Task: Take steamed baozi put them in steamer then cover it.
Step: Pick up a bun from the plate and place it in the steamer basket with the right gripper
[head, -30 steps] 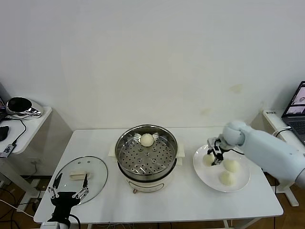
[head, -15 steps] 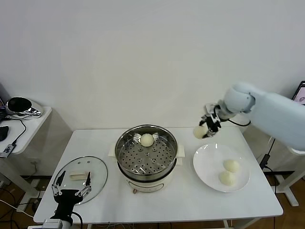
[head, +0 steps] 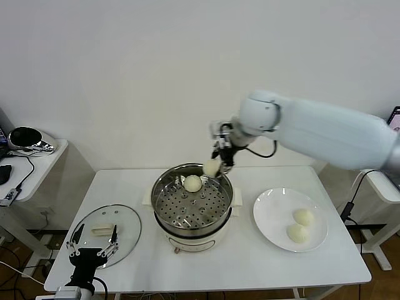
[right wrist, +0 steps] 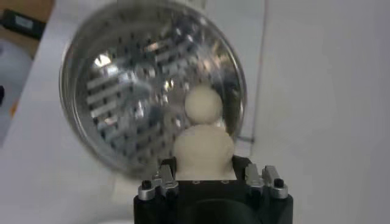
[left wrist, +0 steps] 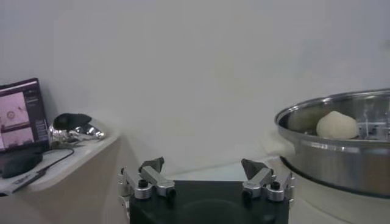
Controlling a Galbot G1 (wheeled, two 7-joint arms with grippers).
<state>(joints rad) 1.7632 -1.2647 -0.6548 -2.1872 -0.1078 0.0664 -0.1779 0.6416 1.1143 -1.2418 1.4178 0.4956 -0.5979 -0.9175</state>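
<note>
My right gripper point(head: 217, 164) is shut on a cream-white baozi point(head: 212, 167) and holds it above the far right rim of the steel steamer point(head: 164, 215); the held bun also shows in the right wrist view point(right wrist: 203, 152). One baozi point(head: 193, 183) lies on the perforated tray at the far side; it also shows in the right wrist view point(right wrist: 203, 103) and the left wrist view point(left wrist: 336, 125). Two baozi point(head: 303, 217) point(head: 297, 233) lie on the white plate point(head: 270, 215). The glass cover point(head: 128, 232) lies flat at the front left. My left gripper point(head: 92, 249) is open and empty at the cover's near edge.
A side table point(head: 39, 164) with a shiny object point(head: 26, 139) and cables stands to the left. A laptop point(head: 395, 119) shows at the far right edge. The table's front edge runs just below the steamer and plate.
My right gripper has lifted one baozi off the plate and carried it left, to above the steamer's far right rim. The left gripper has stayed by the cover.
</note>
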